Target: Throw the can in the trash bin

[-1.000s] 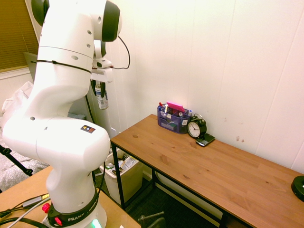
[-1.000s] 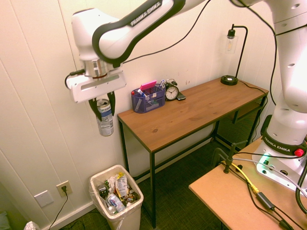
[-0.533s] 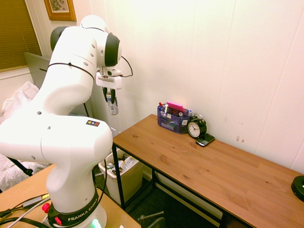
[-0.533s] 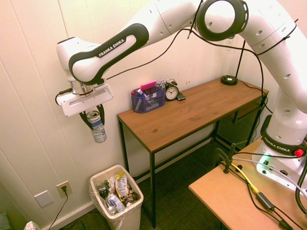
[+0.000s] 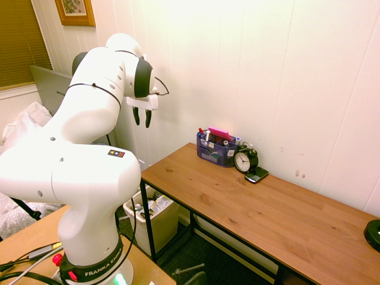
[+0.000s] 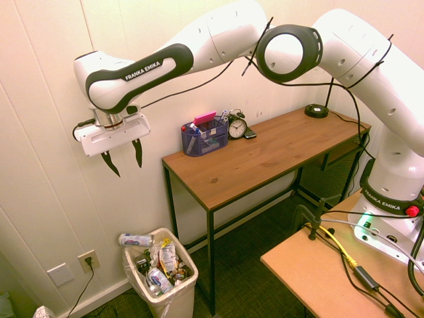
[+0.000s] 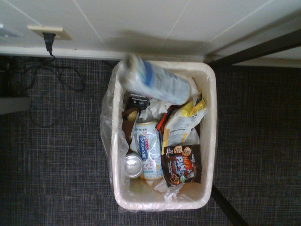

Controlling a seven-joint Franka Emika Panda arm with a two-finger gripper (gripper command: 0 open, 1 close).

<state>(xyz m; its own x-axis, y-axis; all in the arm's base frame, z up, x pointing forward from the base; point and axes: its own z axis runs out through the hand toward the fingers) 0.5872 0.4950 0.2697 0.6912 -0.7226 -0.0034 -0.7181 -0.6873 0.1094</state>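
From here the gripper (image 6: 122, 159) hangs above the bin (image 6: 193, 273), its two fingers spread well apart with nothing between them; the can (image 6: 136, 240) lies below the hand, near the bin's rim, on the wall side, clear of both fingers. Its long axis runs near level, roughly along that wall-side edge, one end reaching to the corner farther from the desk (image 6: 218, 173); it looks blurred in the wrist view, so I'd guess it is falling, and I can't tell whether it touches the rim; the hand needn't follow unless the can tips outward over that corner, where it could miss the rubbish (image 7: 181, 165) inside.
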